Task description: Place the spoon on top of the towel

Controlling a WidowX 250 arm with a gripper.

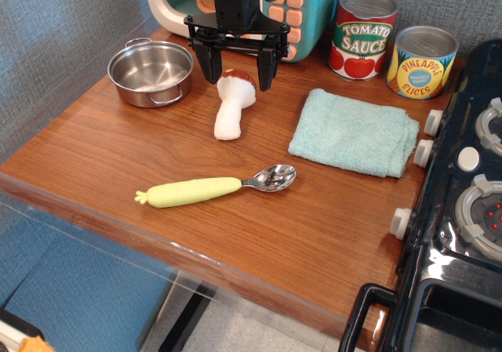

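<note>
The spoon lies flat on the wooden table near the front edge, its pale yellow-green handle pointing left and its shiny metal bowl to the right. The light teal towel lies folded to the right of centre, apart from the spoon. My gripper hangs at the back of the table, open and empty, its two black fingers straddling the brown cap of a toy mushroom. It is well behind the spoon and left of the towel.
A white-stemmed toy mushroom lies under the gripper. A steel pot sits at back left. A toy microwave, a tomato sauce can and a pineapple can line the back. A toy stove borders the right.
</note>
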